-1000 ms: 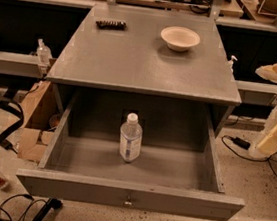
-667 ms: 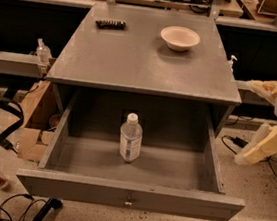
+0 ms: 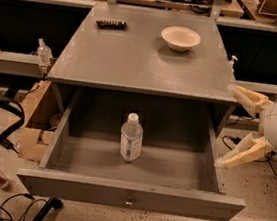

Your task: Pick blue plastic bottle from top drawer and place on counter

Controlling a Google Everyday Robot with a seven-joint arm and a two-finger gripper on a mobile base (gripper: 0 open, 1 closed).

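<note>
My tool (image 3: pixel 226 127), fingers spread apart, hangs just outside the drawer's (image 3: pixel 178 200) right wall; the bottle (image 3: pixel 131 138) stands upright mid-drawer, so I should clear that wall, descend squarely and grip its body.

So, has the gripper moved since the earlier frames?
Yes. The open gripper has moved left, toward the right edge of the counter.

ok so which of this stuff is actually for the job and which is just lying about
For the job: blue plastic bottle, standing in the open top drawer; counter; gripper, open, right of the drawer.
Lying about: white bowl and dark object on the counter; pump bottle on the left.
</note>
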